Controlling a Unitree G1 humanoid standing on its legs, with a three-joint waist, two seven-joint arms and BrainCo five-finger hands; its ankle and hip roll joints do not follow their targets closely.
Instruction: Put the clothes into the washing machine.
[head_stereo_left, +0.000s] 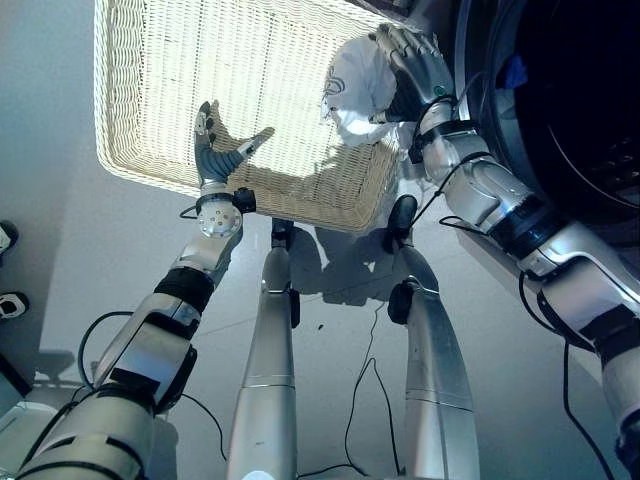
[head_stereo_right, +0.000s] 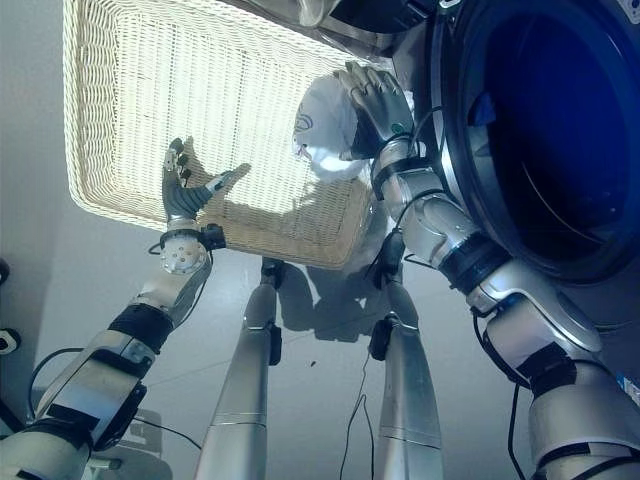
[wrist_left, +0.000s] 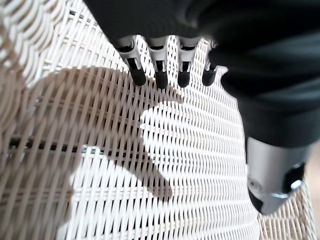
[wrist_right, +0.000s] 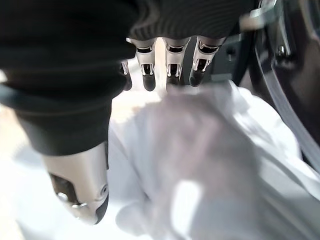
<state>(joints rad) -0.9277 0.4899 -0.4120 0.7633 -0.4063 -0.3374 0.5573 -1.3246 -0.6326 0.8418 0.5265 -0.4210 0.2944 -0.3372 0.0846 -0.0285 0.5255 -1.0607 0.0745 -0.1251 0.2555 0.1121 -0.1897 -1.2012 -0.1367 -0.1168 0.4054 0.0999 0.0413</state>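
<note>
Left eye view: the white garment (head_stereo_left: 358, 90) lies bunched at the basket's corner at about two o'clock, with the right hand (head_stereo_left: 415, 65) laid over its top, fingers open and straight over the cloth; the washing machine drum (head_stereo_left: 590, 90) opens just beyond at three o'clock, so the right arm is plainly the nearer one. Right eye view: the left hand (head_stereo_right: 185, 185) hovers, released and spread, over the wicker basket (head_stereo_right: 110, 190) near its front rim at eight o'clock, well apart from the garment. Left wrist view: straight fingers (wrist_left: 160, 75) above bare weave, holding nothing. Right wrist view: the fingers (wrist_right: 172, 70) reach over the crumpled cloth; whether they truly pinch it I cannot tell.
</note>
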